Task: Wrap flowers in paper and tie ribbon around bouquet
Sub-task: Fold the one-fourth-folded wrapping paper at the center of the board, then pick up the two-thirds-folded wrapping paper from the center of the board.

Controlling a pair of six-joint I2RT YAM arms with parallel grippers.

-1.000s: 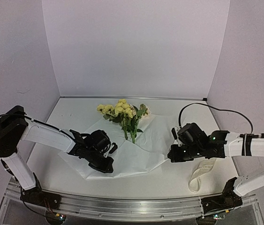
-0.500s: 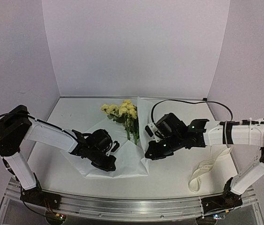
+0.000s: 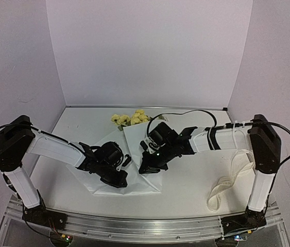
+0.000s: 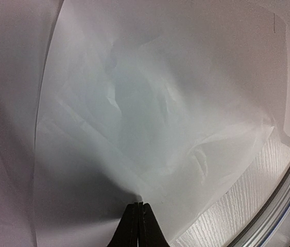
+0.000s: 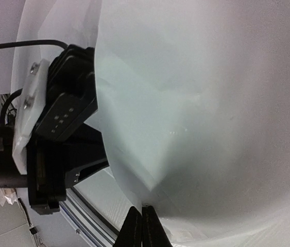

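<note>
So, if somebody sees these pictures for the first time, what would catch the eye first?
Most likely the big white paper in the middle of the table, pinched by both arms: the left gripper is shut on its near-left part, and the right gripper is shut on a flap folded over the stems. Behind the flap only the yellow heads of the flowers show, and the cream ribbon lies loose at the near right.

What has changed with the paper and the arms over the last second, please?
The right gripper, shut on the right edge of the paper, swept left to the centre, folding it over the flowers; only their yellow blooms still show. The left gripper stayed shut on the paper's left part, and the ribbon stayed at the near right.
</note>
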